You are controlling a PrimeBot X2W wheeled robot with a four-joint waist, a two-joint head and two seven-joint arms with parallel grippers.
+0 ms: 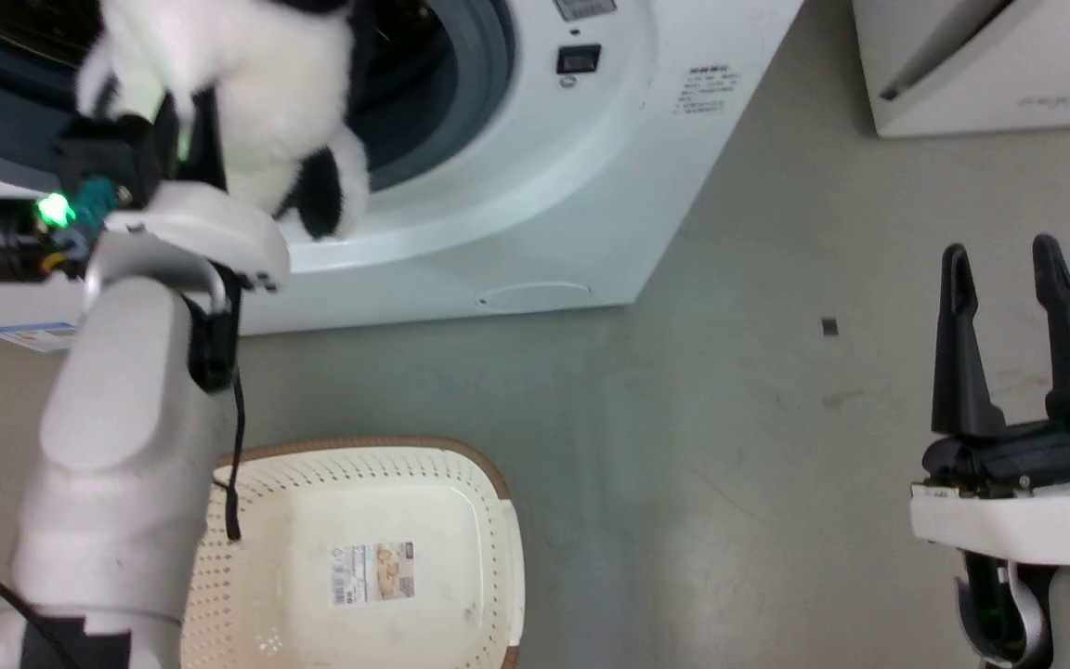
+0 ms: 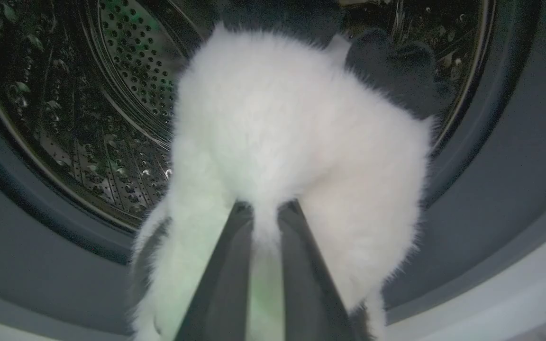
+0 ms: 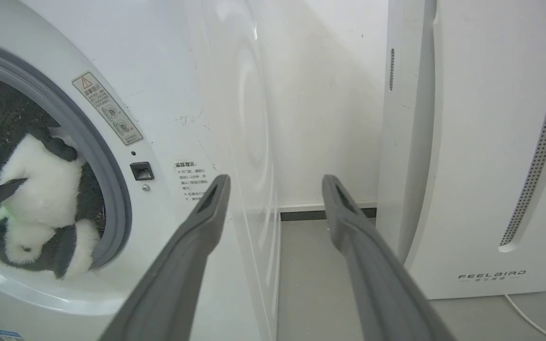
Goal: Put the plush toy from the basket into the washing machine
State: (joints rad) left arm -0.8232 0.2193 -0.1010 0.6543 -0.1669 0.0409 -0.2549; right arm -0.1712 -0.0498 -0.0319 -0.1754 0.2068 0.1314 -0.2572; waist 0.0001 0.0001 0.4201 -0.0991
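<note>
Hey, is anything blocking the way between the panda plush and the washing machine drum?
Nothing visible does. The left gripper holds the plush toy at the washing machine's open porthole, with bare steel drum behind it. The toy's lower end hangs over the grey gasket, which might snag it.

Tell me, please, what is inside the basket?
The basket shows a bare floor with a label sticker. Its left end is covered by the left forearm, so that part cannot be checked.

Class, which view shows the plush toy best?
The right wrist view: the plush toy appears nearly whole at the washing machine. The head view crops its top; the left wrist view gives a fur close-up, pinched by the left gripper.
</note>
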